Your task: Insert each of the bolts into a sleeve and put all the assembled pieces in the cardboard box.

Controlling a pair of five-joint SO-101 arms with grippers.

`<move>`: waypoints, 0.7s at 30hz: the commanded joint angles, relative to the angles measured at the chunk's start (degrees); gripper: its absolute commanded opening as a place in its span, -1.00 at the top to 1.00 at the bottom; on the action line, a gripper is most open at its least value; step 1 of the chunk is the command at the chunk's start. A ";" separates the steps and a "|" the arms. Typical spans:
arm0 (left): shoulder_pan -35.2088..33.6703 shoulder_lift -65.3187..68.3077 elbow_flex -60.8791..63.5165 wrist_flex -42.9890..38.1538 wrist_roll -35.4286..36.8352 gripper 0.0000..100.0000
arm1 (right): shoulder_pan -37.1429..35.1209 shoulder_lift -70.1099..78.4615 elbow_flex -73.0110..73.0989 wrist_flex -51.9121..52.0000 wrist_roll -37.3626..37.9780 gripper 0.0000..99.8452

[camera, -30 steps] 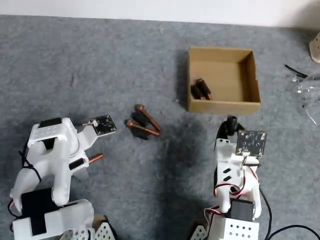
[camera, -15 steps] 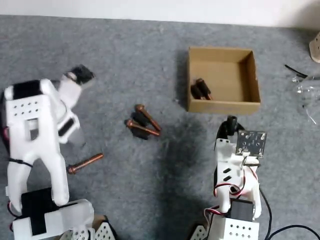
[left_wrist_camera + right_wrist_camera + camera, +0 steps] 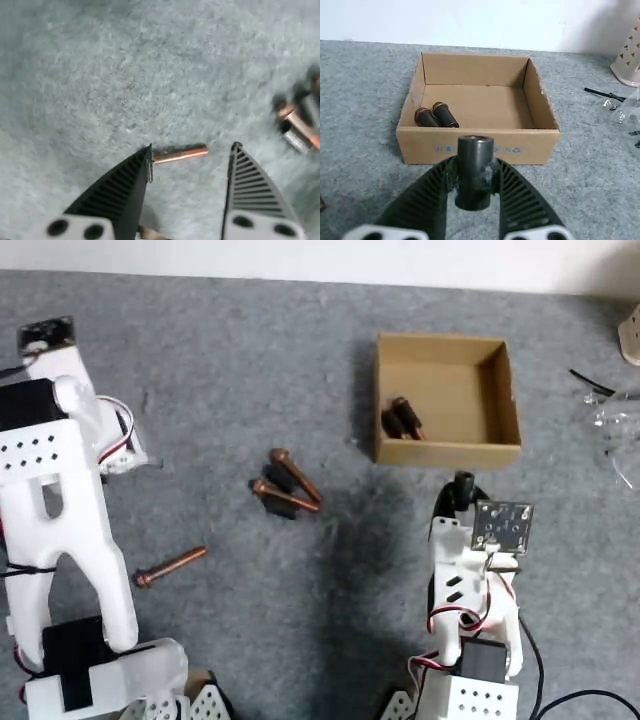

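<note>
left wrist view: the bolt (image 3: 180, 153) slips behind one of the fingers (image 3: 125, 185) of the left gripper (image 3: 192, 147), so that end is hidden, and the loose bolts and sleeves off at the frame edge are blurred and cut off. right wrist view: the sleeve (image 3: 475, 147) sinks between the fingers (image 3: 427, 195) of the right gripper (image 3: 474, 164), its lower end still in sight. from the high view, the boxed pieces (image 3: 402, 418) in the cardboard box (image 3: 500, 390) are too small to tell bolt from sleeve.
</note>
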 commanded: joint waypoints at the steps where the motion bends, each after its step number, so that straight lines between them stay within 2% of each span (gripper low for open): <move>1: -0.13 -1.63 -2.59 0.18 10.64 0.54 | 0.40 -0.84 7.34 -1.19 -0.09 0.98; 6: 1.63 -1.63 -1.45 0.53 15.21 0.54 | 0.40 -0.84 7.34 -1.19 -0.09 0.98; 12: 4.09 -1.63 11.12 0.09 19.96 0.54 | 0.40 -0.84 7.34 -1.19 -0.09 0.98; 18: 6.81 -1.63 20.88 0.09 32.88 0.53 | 0.40 -0.84 7.34 -1.19 -0.09 0.98; 21: 6.81 -1.63 24.31 -0.62 35.60 0.53 | 0.40 -0.84 7.34 -1.19 -0.09 0.98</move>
